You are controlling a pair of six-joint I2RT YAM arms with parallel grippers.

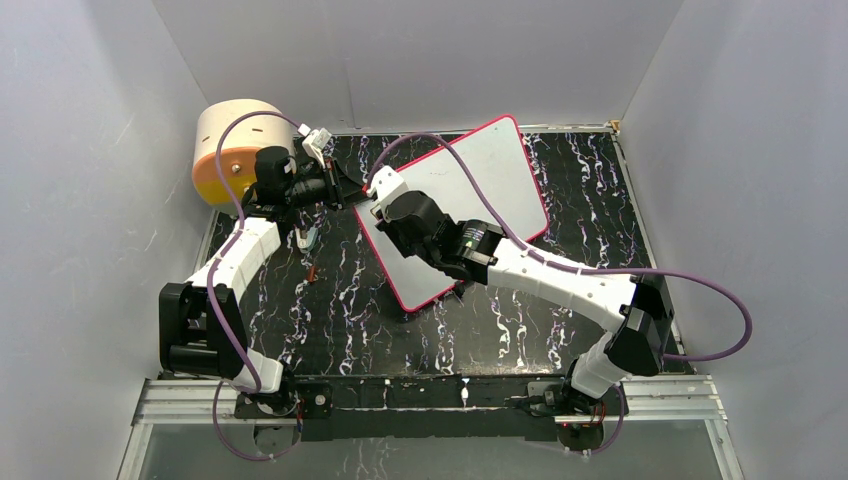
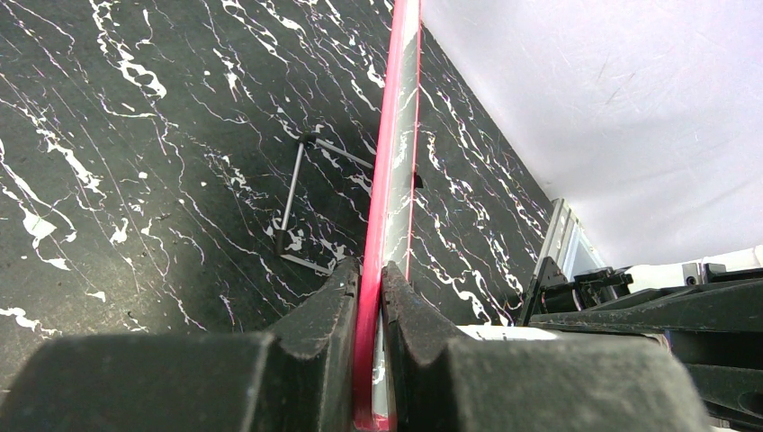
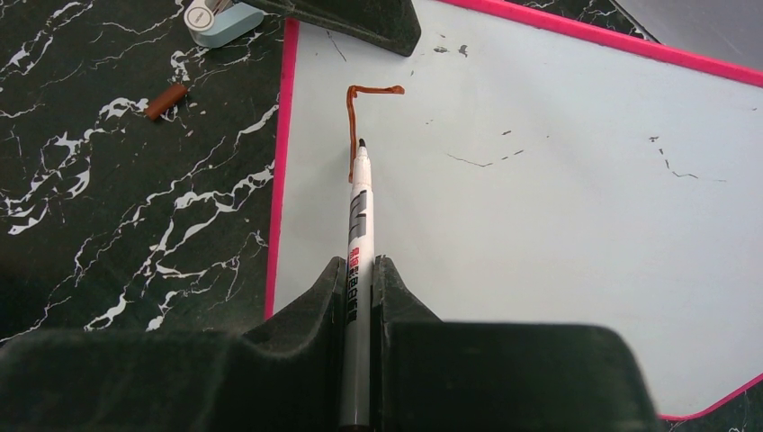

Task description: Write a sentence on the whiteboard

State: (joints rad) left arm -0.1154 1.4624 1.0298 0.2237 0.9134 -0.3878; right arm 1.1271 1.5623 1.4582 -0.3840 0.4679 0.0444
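Right gripper [image 3: 360,270] clamps a marker [image 3: 361,193] at the first strokes of the sentence [image 3: 350,126] on the whiteboard [image 3: 558,234] held above the table [image 1: 330,300], strokes hidden overhead by its arm; left gripper [image 2: 371,274] pinches the board's pink edge near, perhaps, a cap [image 3: 166,101].

Left end effector [image 2: 371,274], right end effector [image 3: 358,265] clamped

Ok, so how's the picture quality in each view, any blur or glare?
Top external: even light, sharp, no glare on the whiteboard. Left wrist: the left gripper is close and slightly soft, the white wall behind bright. Right wrist: marker and stroke crisp, the right gripper blurred.
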